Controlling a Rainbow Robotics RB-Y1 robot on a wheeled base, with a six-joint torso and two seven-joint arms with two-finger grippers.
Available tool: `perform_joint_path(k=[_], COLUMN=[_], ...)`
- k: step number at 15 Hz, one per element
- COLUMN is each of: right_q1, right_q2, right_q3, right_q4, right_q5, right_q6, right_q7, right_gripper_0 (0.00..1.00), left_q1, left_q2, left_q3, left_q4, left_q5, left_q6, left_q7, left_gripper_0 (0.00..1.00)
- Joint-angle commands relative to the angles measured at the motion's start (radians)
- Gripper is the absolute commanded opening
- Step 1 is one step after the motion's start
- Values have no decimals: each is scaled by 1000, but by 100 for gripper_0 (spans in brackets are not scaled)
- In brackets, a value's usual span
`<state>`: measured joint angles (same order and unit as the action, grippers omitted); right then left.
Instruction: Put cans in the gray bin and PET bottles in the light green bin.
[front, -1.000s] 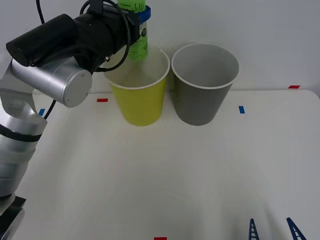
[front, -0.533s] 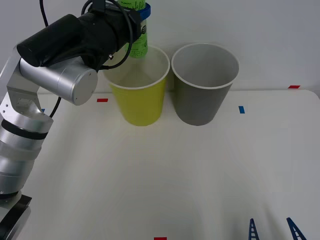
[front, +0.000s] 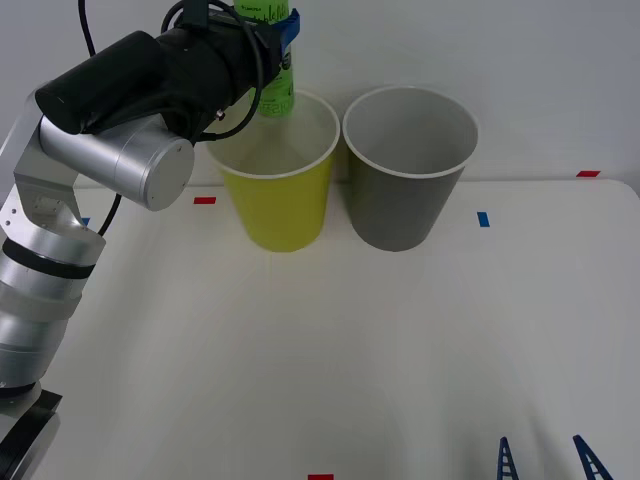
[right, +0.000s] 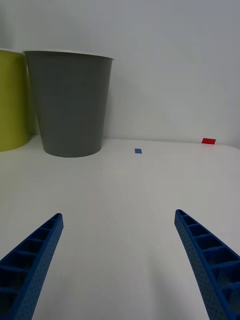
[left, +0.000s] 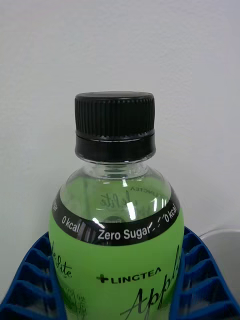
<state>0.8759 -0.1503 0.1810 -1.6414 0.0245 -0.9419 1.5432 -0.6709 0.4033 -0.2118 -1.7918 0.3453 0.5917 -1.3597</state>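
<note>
Blue left fingers (front: 284, 28) clamp the PET bottle (front: 276, 85) upright above the light green bin's (front: 280, 205) back rim.

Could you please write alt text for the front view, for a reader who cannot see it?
The left tool holds a small green plastic bottle upright above the round yellow-green plastic bin. A matching dark gray bin stands beside it on the white table.
</note>
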Motion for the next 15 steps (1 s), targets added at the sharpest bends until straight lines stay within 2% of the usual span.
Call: perform_joint_path(k=[1, 7, 11, 15], right_q1=[0, 0, 0, 0], right_q2=[0, 0, 0, 0], right_q3=[0, 0, 0, 0], right_q4=[0, 0, 0, 0], right_q5=[0, 0, 0, 0], right_q6=[0, 0, 0, 0], right_q7=[0, 0, 0, 0], right_gripper_0=[77, 77, 77, 77], left_q1=[1, 10, 248, 534], left_q2=[8, 52, 55, 57], left_q3=[0, 3, 77, 100], left_q4=[0, -34, -297, -535], left_q5=[1, 35, 43, 24], left_q6=[0, 0, 2, 0], left_q7=[14, 21, 19, 16], left_gripper_0=[100, 100, 100, 100])
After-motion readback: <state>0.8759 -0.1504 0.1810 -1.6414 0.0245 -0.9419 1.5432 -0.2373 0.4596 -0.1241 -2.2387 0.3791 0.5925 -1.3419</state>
